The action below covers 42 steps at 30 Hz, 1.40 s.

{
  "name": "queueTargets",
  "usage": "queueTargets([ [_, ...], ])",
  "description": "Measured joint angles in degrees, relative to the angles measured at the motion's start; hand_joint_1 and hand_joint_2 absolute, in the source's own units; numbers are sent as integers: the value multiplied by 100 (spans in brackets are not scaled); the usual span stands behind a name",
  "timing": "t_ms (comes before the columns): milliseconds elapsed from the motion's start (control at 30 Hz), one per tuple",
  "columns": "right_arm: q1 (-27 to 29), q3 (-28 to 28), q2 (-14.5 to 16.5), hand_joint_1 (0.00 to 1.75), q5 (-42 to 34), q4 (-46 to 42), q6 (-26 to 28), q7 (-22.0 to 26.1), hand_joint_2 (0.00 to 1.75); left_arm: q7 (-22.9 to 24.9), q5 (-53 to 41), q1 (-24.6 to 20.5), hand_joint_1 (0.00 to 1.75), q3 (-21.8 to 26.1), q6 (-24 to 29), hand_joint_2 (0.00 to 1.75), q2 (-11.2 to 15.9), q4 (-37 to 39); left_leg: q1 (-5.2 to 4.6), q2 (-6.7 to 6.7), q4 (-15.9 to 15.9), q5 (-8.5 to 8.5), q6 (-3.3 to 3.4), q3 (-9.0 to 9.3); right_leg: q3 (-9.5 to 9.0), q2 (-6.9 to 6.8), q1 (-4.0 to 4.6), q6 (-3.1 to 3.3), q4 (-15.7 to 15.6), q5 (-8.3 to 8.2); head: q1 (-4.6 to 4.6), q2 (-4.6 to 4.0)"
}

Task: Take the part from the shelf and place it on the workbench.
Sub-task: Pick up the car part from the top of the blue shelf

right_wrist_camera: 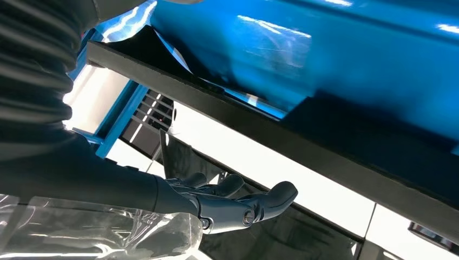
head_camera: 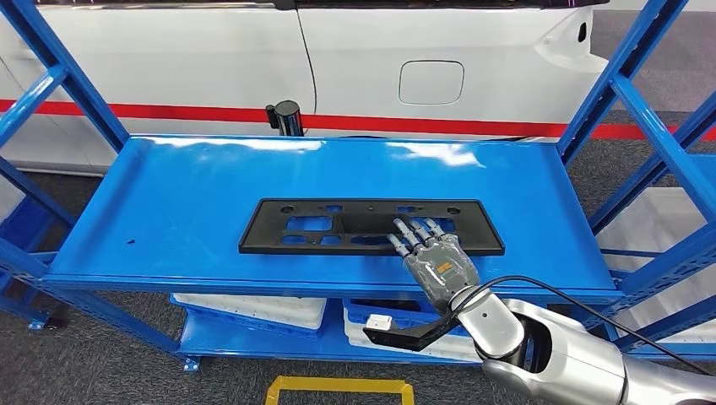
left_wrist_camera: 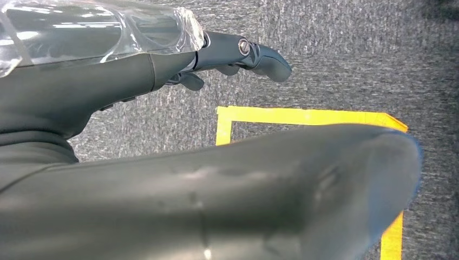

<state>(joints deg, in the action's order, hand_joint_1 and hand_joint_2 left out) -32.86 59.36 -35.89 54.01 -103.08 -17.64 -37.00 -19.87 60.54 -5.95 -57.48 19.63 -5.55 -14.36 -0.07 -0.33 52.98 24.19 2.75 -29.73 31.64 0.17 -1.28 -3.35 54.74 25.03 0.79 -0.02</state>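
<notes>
The part (head_camera: 338,226) is a flat black rectangular plate with several cut-outs, lying on the blue shelf (head_camera: 169,211) near its front edge. My right hand (head_camera: 435,253) reaches in from the lower right, palm down, its fingertips reaching past the plate's near edge right of the middle. In the right wrist view the part's dark edge (right_wrist_camera: 227,108) runs across the blue shelf, and the right hand (right_wrist_camera: 233,203) has its thumb spread away from it, gripping nothing. My left hand (left_wrist_camera: 238,54) hangs over the grey floor, fingers loosely extended and holding nothing.
A white car with a red stripe (head_camera: 380,76) stands close behind the shelf. A black cylinder (head_camera: 285,116) stands at the shelf's back edge. Blue uprights (head_camera: 625,93) flank both sides. White bins (head_camera: 253,310) sit on the lower level. Yellow tape (left_wrist_camera: 303,116) marks the floor.
</notes>
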Motion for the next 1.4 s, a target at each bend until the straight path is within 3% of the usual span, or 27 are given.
queueTargets([
  [67,0,0,1,0,0,1,1,0,175,0,1,0,0,-1,-1,0,0,0,-3,0,1,1,-2,-1,-4,0,1,1,-3,1,-1,0],
  [133,15,0,9,0,38,34,45,14,175,2,1,1,0,-8,-1,0,0,0,-15,0,8,-1,-37,-19,18,11,23,53,-12,-11,-3,0],
  [200,51,-37,53,0,233,134,271,59,175,4,1,2,0,-19,6,0,-2,0,-3,4,533,233,-130,-274,42,17,25,158,-32,-40,-14,0],
  [267,95,-112,109,0,481,253,550,91,175,6,2,-2,0,-23,19,0,-4,0,10,5,670,270,-148,-332,31,18,14,209,-45,-56,-23,0],
  [333,126,-169,131,0,616,329,699,90,175,11,2,-12,0,-24,29,0,-4,0,-15,7,167,57,-95,-101,32,23,39,184,-39,-52,-21,0],
  [467,209,-258,149,0,753,415,909,86,175,39,7,-7,0,-27,41,0,-9,0,-21,7,31,7,-9,-51,58,18,38,70,-5,-14,-15,0],
  [533,251,-309,151,0,833,462,1022,79,175,54,8,-9,0,-29,43,0,-16,0,2,10,-3,-31,51,-31,226,14,29,25,394,248,-5,0],
  [600,325,-349,152,0,919,516,1143,74,175,67,9,-8,0,-38,44,0,-22,0,-2,12,-3,-35,73,-33,584,13,25,-5,1206,636,4,0],
  [633,372,-367,154,0,957,544,1192,74,175,69,9,-4,0,-46,44,0,-26,0,-4,12,-2,-34,76,-33,746,13,21,-17,1550,749,5,0],
  [667,412,-383,156,0,983,570,1235,74,175,74,9,-2,0,-57,44,0,-27,0,-5,11,1,-32,77,-32,819,12,18,-23,1693,749,6,0],
  [700,438,-400,159,0,1003,594,1270,74,175,77,8,0,0,-67,44,0,-28,0,-5,9,4,-28,76,-28,776,12,13,-25,1592,636,7,0],
  [767,457,-438,167,0,1025,632,1320,74,175,82,6,-3,0,-89,44,0,-30,0,-2,6,13,-10,56,-8,396,6,7,-22,794,236,7,0],
  [833,467,-479,182,0,1033,663,1354,73,175,83,-3,-12,0,-113,45,0,-31,0,-22,3,29,14,16,-7,65,6,18,12,109,2,4,0],
  [867,482,-500,192,0,1042,678,1370,70,175,84,-9,-15,0,-125,45,0,-31,0,-32,3,34,20,-4,-15,7,8,28,39,-24,-17,2,0],
  [967,525,-561,226,0,1069,735,1416,66,175,95,-23,-21,0,-149,49,0,-30,0,-31,4,72,55,-67,-43,22,16,32,128,-32,-27,-2,0],
  [1033,531,-607,254,0,1071,773,1443,66,175,102,-34,-30,0,-159,53,0,-30,0,-13,7,461,301,-134,-216,25,11,8,183,-42,-41,-14,0],
  [1100,550,-650,280,0,1067,816,1467,65,175,103,-47,-33,0,-164,55,0,-31,0,6,10,1291,698,-194,-598,35,8,5,209,-42,-43,-28,0],
  [1167,590,-680,303,0,1062,868,1497,63,175,112,-54,-29,0,-166,55,0,-31,0,12,10,1879,865,-213,-885,39,7,8,211,-41,-42,-28,0],
  [1200,610,-694,313,0,1061,893,1522,62,175,119,-57,-28,0,-167,55,0,-31,0,12,10,1840,786,-205,-875,36,9,9,211,-40,-42,-28,0],
  [1233,624,-710,323,0,1062,914,1558,60,175,128,-62,-29,0,-168,55,0,-31,0,10,9,1551,607,-187,-746,29,13,10,209,-40,-41,-28,0],
  [1300,635,-753,341,0,1071,948,1645,57,175,143,-70,-42,0,-168,55,0,-31,0,-6,6,643,202,-121,-322,17,24,21,199,-38,-36,-28,0],
  [1333,637,-773,348,0,1075,963,1685,57,175,150,-72,-50,0,-169,56,0,-31,0,-20,5,300,82,-92,-167,20,27,30,185,-35,-35,-27,0],
  [1400,651,-806,361,0,1081,1000,1729,57,175,162,-72,-56,0,-170,57,0,-31,0,-48,3,61,36,-58,-74,34,28,41,140,-36,-40,-23,0],
])
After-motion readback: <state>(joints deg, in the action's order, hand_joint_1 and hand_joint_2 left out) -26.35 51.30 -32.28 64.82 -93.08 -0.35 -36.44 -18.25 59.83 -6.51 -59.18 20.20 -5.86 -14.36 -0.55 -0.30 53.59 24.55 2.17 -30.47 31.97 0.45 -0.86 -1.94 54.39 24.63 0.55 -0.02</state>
